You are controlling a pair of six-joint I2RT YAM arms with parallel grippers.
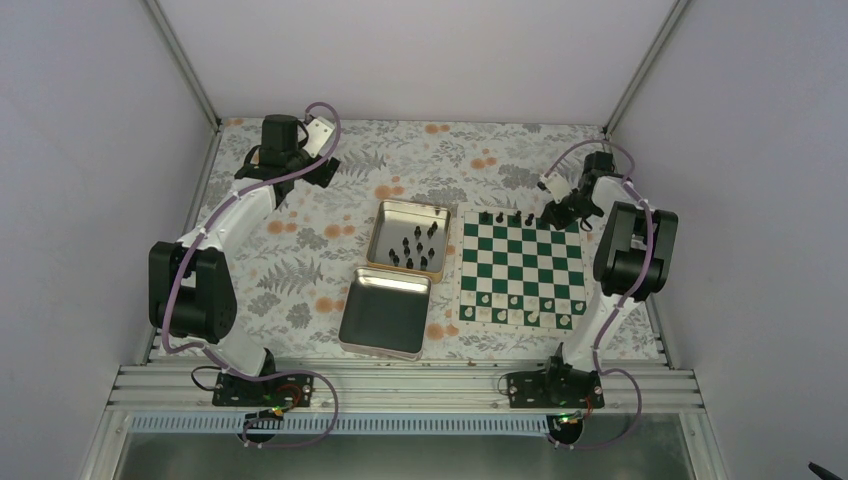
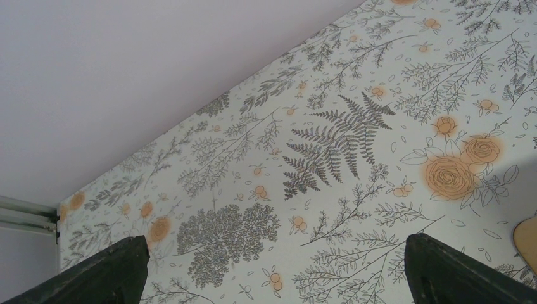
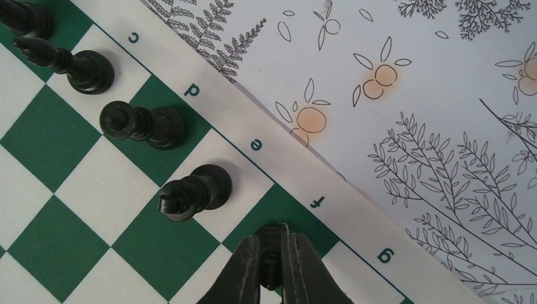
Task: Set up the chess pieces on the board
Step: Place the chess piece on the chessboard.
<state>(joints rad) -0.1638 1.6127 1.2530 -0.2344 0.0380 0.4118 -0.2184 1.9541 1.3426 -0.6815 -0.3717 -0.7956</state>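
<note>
1. The right fingers (image 3: pixel 250 269), dark and smooth, are all but closed on a small black chess piece (image 3: pixel 271 269). They hang above the green square beside the letter "f".
2. That square is in the edge row of the board (image 3: pixel 50 133), a flat matte sheet of dark green and white squares. Its pale border carries the green letters c, d, e, f and g.
3. Other chess pieces (image 3: pixel 196 190), glossy black with turned shapes, stand in the same row on the squares by c, d and e. A fourth sits at the corner of the right wrist view.
4. From above, more black pieces lie in a shiny rectangular metal tin (image 1: pixel 382 225) with rounded corners, just left of the board.
5. A second tin (image 1: pixel 385 312) of the same make touches the first tin's near edge.
6. White pieces (image 1: pixel 532 318) fill the board's near rows.
7. The left fingers (image 2: pixel 107 269) are spread wide and hold nothing. They are over the far left of the tabletop (image 2: pixel 329 82), well apart from the board.
8. The tabletop is pale, printed with grey ferns and orange roses.
</note>
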